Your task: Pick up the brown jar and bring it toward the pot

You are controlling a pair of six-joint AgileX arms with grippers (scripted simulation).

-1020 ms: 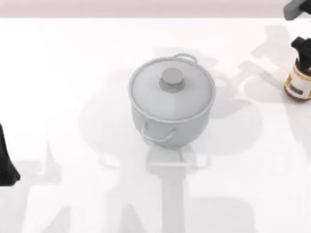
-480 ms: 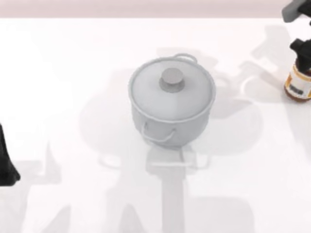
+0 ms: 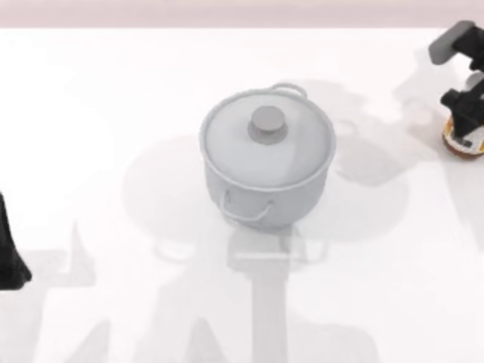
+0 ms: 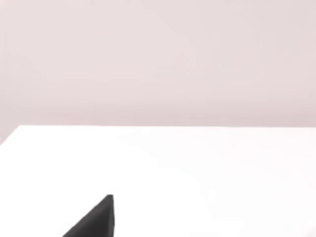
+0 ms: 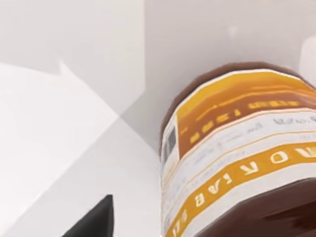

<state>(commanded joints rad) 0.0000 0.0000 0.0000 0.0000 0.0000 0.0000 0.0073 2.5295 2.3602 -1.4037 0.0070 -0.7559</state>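
Brown jar (image 3: 463,142) stands at the far right of the table (image 3: 113,113), mostly hidden in the top view under the right gripper (image 3: 467,113), which sits directly over it. Whether the jaws are closed on it or still apart, I cannot tell. The right wrist view shows its orange-and-white label close up (image 5: 237,153). The pot (image 3: 266,157) sits lidded at the table's centre, well apart from the jar. The left arm (image 3: 10,253) is parked at the left edge.
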